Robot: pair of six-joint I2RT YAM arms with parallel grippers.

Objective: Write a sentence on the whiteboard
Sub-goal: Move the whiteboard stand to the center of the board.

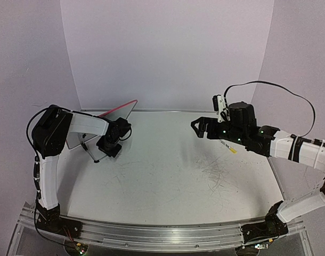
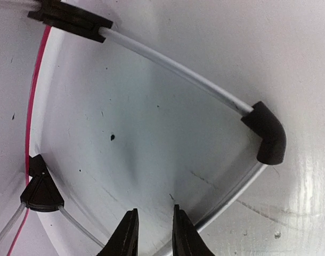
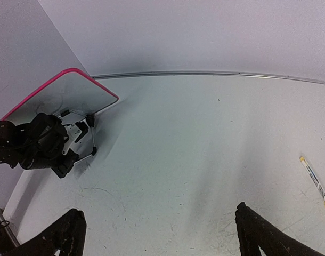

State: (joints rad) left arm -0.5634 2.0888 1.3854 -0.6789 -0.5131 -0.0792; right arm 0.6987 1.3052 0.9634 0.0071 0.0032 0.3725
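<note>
The whiteboard (image 1: 125, 110) leans at the back left of the table, its pink-red rim on top. The right wrist view shows it (image 3: 61, 96) with its silvery wire stand (image 3: 91, 136). The left wrist view shows the table's grey-white surface (image 2: 152, 117) close up, crossed by the stand's wires (image 2: 168, 64). My left gripper (image 2: 153, 216) points at that surface near the whiteboard's lower edge, jaws a narrow gap apart, a wire of the stand seen between them. In the top view it (image 1: 112, 149) sits by the stand's foot. My right gripper (image 1: 196, 127) hovers wide open and empty above mid-table (image 3: 157, 213). No sentence shows.
A white marker with a yellow end (image 1: 228, 147) lies on the table under my right arm, at the right edge of the right wrist view (image 3: 315, 184). Grey scratch marks (image 1: 218, 173) cover the table's right half. Pale walls close the back and sides.
</note>
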